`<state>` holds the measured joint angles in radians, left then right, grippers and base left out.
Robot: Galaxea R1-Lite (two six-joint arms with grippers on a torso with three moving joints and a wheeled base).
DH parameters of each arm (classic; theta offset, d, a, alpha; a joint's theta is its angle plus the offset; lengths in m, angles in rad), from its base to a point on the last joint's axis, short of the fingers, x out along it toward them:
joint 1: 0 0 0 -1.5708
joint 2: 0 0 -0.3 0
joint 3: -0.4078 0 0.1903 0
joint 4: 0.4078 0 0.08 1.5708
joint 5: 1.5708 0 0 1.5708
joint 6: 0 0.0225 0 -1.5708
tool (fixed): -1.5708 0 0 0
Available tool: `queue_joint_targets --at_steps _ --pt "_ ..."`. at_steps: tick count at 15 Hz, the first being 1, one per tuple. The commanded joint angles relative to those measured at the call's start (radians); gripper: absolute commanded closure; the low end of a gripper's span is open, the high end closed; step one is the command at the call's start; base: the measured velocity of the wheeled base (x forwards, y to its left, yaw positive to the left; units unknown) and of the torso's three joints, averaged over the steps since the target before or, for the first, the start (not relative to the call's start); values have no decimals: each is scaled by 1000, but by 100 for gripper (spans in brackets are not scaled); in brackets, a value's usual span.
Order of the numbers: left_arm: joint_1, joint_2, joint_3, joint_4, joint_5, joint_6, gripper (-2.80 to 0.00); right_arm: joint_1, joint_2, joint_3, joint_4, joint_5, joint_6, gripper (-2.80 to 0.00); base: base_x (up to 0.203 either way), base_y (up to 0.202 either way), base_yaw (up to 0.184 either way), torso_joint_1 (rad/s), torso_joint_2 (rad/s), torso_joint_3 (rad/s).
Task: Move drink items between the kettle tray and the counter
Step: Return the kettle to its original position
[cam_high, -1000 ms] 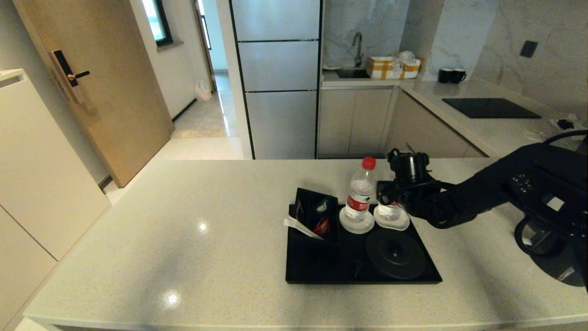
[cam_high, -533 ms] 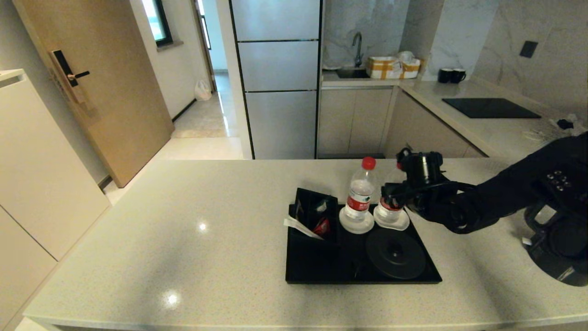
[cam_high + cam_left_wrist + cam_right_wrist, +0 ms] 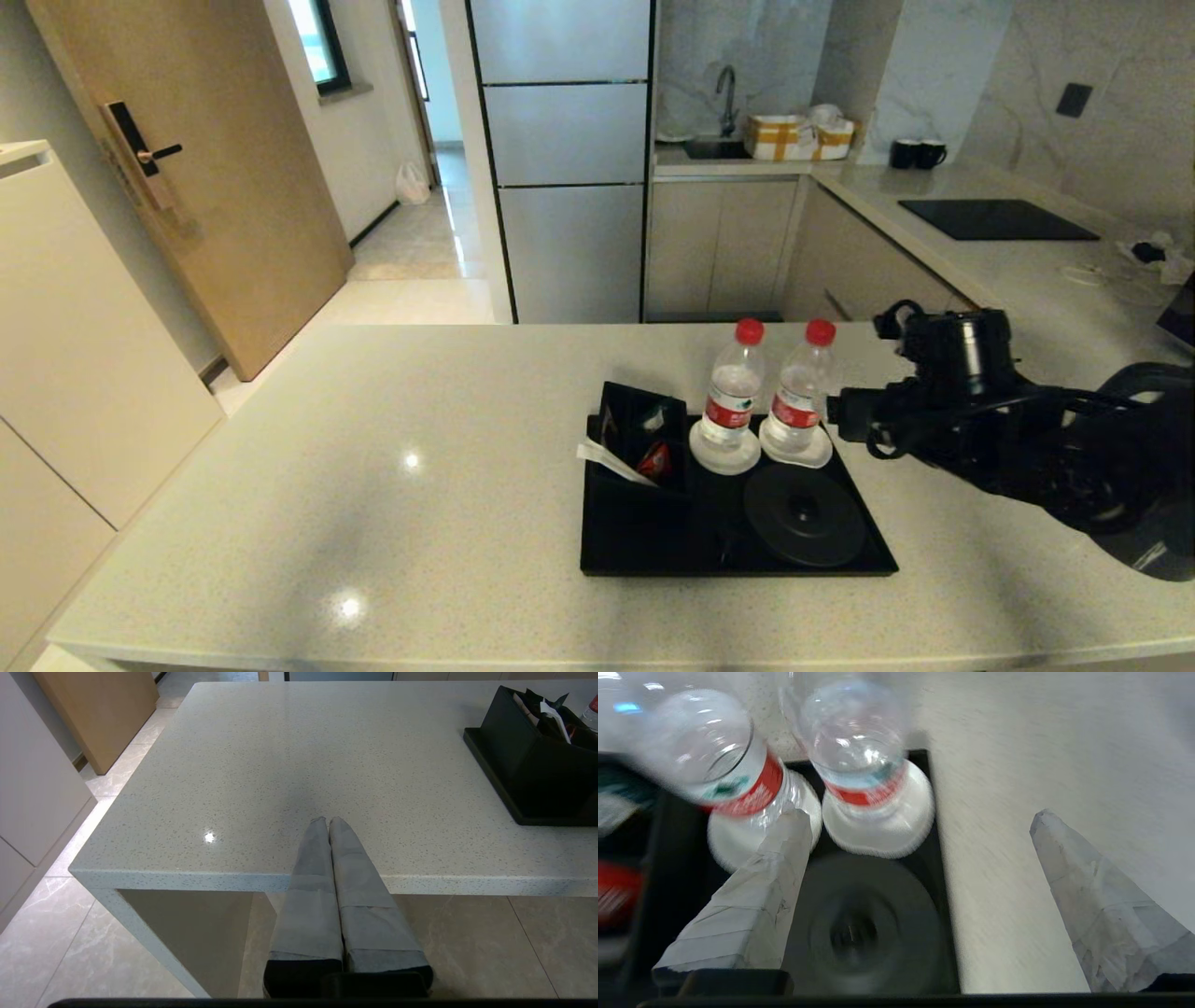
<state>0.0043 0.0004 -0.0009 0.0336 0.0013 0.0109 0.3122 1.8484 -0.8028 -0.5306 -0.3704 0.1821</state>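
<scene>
Right gripper point(image 3: 920, 826) spread wide, holding nothing, just off the kettle tray point(image 3: 653, 551); two water bottles point(image 3: 795, 401) upright on coasters beside its fingertips. Left gripper point(image 3: 329, 821) pressed together, parked.

Tray: flat black rectangular kettle tray point(image 3: 653, 551) lies on the beige speckled stone counter point(image 3: 373, 485).
Bottles: two clear red-capped water bottles point(image 3: 731, 397) point(image 3: 798, 397) stand side by side on white round coasters at the tray's rear.
Base: round black kettle base point(image 3: 805, 515) sits before the right bottle.
Box: black sachet box point(image 3: 639, 439) occupies the tray's left.
</scene>
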Motion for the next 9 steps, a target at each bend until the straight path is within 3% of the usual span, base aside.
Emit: queue_joint_targets --at_steps 1,3,4,7,9 --pt "0 0 1 0 0 0 0 1 -228 85 36 -1 3 -280 0 0 0 0 0 0" --pt "0 0 1 0 0 0 0 0 -395 136 122 0 15 -280 0 0 0 0 0 0" --pt "0 0 -1 0 0 0 0 0 -489 154 193 0 29 0 0 0 0 0 0 0" --pt "0 0 1 0 0 0 0 -8 -736 179 452 1 100 0 0 0 0 0 0 0" --pt "0 0 0 0 0 0 0 -85 -823 190 583 -3 130 0 0 0 0 0 0 0"
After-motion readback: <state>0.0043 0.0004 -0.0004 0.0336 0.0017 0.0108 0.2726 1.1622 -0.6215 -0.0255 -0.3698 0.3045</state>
